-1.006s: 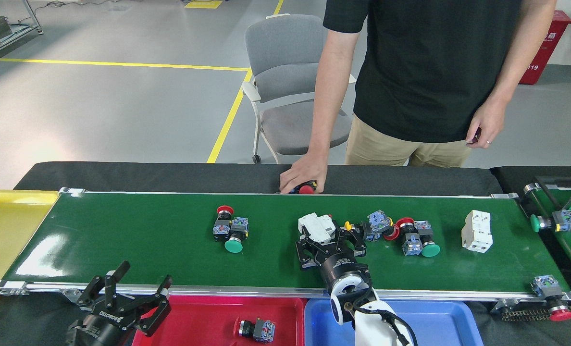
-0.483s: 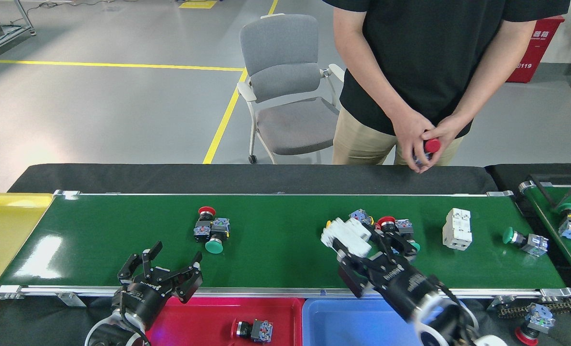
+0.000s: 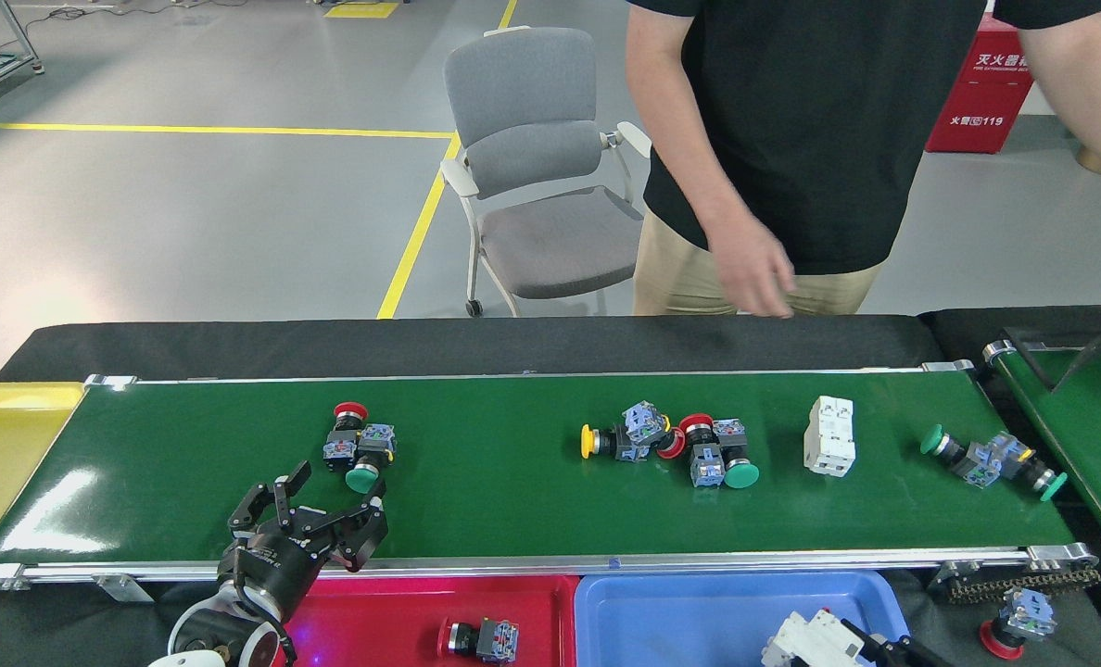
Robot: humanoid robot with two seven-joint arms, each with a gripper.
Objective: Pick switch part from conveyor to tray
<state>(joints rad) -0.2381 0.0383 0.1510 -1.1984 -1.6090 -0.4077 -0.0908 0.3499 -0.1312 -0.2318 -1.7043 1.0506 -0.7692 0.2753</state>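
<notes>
Several switch parts (image 3: 671,443) lie scattered on the glossy conveyor (image 3: 513,500).

White switch part (image 3: 805,639) lies in the blue tray (image 3: 689,616), just released by the gripper; others dot the conveyor (image 3: 513,482).

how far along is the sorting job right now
Done: one switch part lies in the red tray. Just released: a white part at the right end effector in the blue tray. Left: several parts on the conveyor, including the pair beyond the open left end effector.
</notes>
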